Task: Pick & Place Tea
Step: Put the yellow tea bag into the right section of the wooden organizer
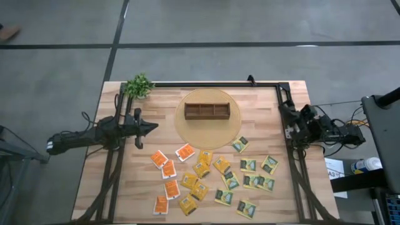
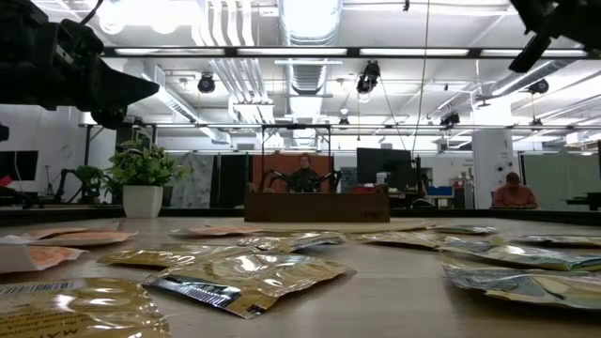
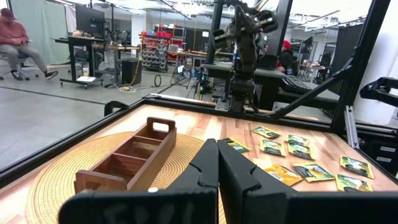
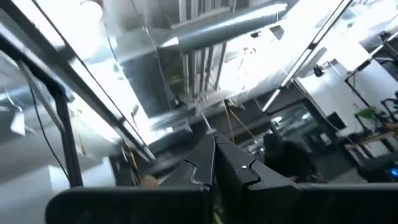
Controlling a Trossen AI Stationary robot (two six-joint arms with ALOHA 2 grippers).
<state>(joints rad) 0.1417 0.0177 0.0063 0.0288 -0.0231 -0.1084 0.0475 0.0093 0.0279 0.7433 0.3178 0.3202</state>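
Note:
Several tea sachets lie flat on the near half of the wooden table: orange ones (image 1: 169, 169), yellow ones (image 1: 197, 183) and green ones (image 1: 256, 177). In the left wrist view some of the sachets (image 3: 298, 168) show beside the box. No gripper touches any of them. My left gripper (image 1: 153, 127) (image 3: 217, 149) is shut and holds nothing. It hangs level at the table's left side and points toward the right edge. My right gripper (image 1: 286, 115) (image 4: 214, 146) is shut and holds nothing. It sits at the table's right edge, tipped up toward the ceiling.
A brown three-compartment wooden box (image 1: 207, 111) (image 3: 127, 155) stands on a round woven mat (image 1: 187, 130) at the far middle. A small potted plant (image 1: 139, 85) sits at the far left corner. Black frame rails (image 1: 206, 84) edge the table. People sit in the room beyond.

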